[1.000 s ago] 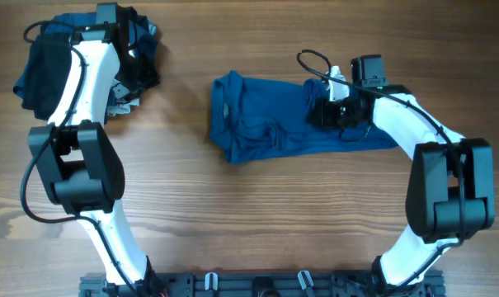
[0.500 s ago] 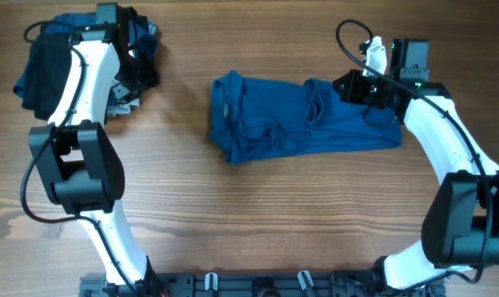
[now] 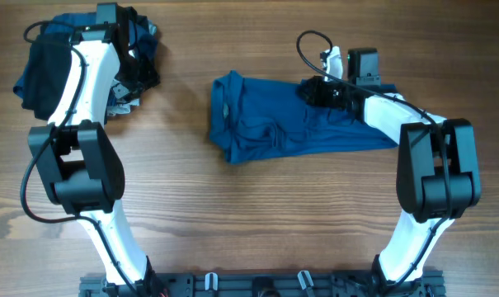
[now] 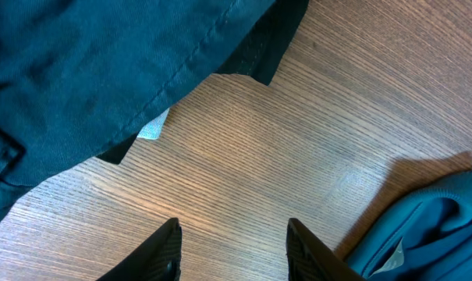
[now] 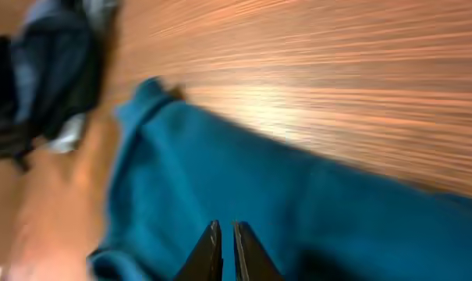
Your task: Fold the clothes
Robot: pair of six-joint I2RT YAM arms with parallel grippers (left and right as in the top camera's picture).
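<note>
Shirt (image 3: 265, 115) under closed right pincer (image 5: 223, 248); left pincer (image 4: 232, 246) half-open, empty

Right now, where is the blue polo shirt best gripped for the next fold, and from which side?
Probably the right-hand end of the blue polo shirt. It lies as a long band, and that end looks flat and thin, while the left end looks bunched. The right claw, shut above its upper edge, could come down from the right and pinch that end.

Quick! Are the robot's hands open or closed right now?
Left gripper: open, empty, over the table.
Right gripper: shut, gripping nothing visible, just above the blue shirt.
</note>
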